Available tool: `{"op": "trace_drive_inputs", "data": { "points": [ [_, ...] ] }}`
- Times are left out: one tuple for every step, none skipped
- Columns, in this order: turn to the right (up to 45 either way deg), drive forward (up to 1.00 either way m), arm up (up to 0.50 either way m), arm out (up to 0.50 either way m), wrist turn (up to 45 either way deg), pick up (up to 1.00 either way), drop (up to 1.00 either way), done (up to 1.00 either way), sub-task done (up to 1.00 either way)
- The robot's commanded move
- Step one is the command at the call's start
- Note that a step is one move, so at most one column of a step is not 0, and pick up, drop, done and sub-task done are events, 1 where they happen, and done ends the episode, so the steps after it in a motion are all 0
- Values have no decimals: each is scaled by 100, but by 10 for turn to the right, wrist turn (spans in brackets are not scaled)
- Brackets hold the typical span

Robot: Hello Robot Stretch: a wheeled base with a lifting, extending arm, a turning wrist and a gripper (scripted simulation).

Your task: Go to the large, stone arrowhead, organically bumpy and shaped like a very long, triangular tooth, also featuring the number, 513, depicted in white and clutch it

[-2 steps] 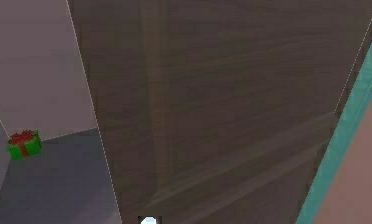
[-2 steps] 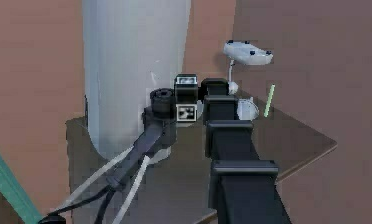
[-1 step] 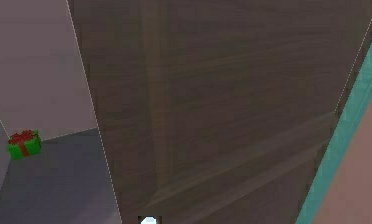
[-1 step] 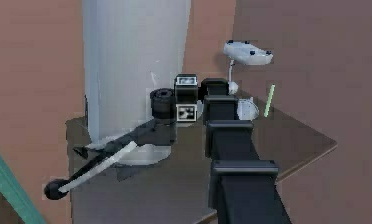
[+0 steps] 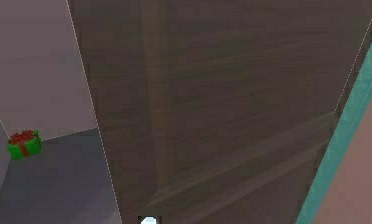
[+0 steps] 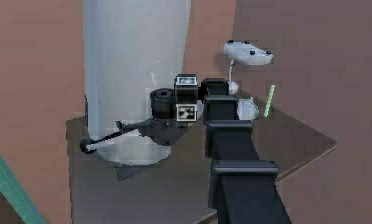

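1 arm (image 6: 239,165) extends over the table (image 6: 294,135); cannot tell whether pincer (image 6: 92,145) holds anything.

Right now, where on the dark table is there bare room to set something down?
Bare: the table corner right of the green stick, and the near strip left of the arm. Crowded: around the white cylinder, where the gripper reaches.

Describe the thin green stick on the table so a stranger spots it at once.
Find the tall white cylinder on the dark brown table. At the arm side view's right, beside a white rounded object, stands the green stick: the table's only slim, bright green thing.
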Motion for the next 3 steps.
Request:
{"op": "trace_drive_inputs", "data": {
  "points": [
    [0, 0, -14, 0, 0, 0, 0, 0, 0],
    [0, 0, 0, 0, 0, 100, 0, 0, 0],
    [0, 0, 10, 0, 0, 0, 0, 0, 0]
  ]
}}
